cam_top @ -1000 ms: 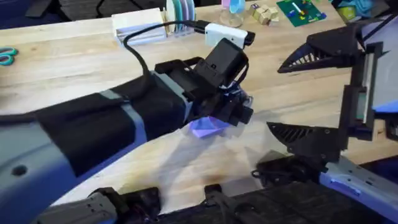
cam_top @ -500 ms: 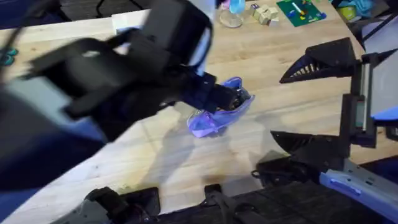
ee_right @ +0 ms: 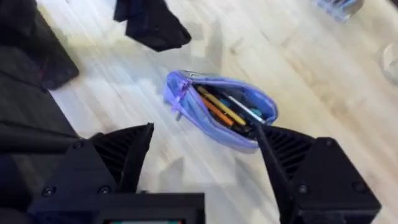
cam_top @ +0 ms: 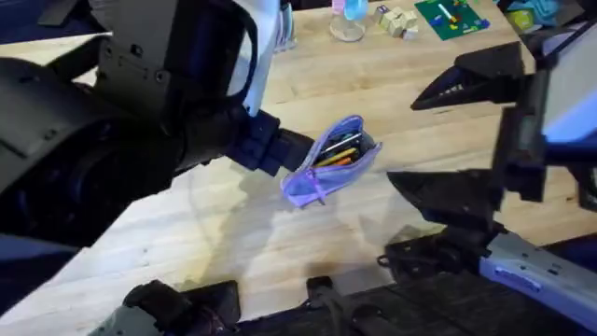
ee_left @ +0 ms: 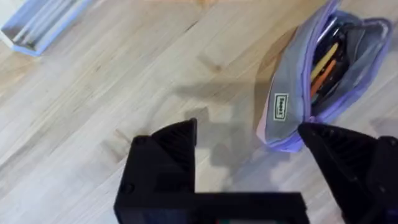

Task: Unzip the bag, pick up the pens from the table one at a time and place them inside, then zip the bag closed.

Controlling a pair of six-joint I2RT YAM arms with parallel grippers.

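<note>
The lavender bag (cam_top: pixel 328 166) lies on the wooden table (cam_top: pixel 410 103) with its zipper open. Inside it lie pens (cam_top: pixel 341 150), yellow and orange among them; they show too in the left wrist view (ee_left: pixel 324 62) and the right wrist view (ee_right: pixel 219 107). My left gripper (cam_top: pixel 280 154) hovers just left of the bag, open and holding nothing (ee_left: pixel 249 146). My right gripper (cam_top: pixel 464 140) hangs to the right of the bag, its fingers spread wide and empty (ee_right: pixel 205 162). The bag (ee_right: pixel 214 112) sits beyond its fingertips, untouched.
A light-blue tray (ee_left: pixel 42 23) lies on the table away from the bag. At the far edge stand a clear cup (cam_top: pixel 347 24), wooden blocks (cam_top: pixel 395 21) and a green board (cam_top: pixel 450 17). The left arm (cam_top: pixel 121 140) looms large over the table's left half.
The left arm has risen and drawn back to the left off the bag, uncovering it open with pens inside. The right gripper has barely moved.
</note>
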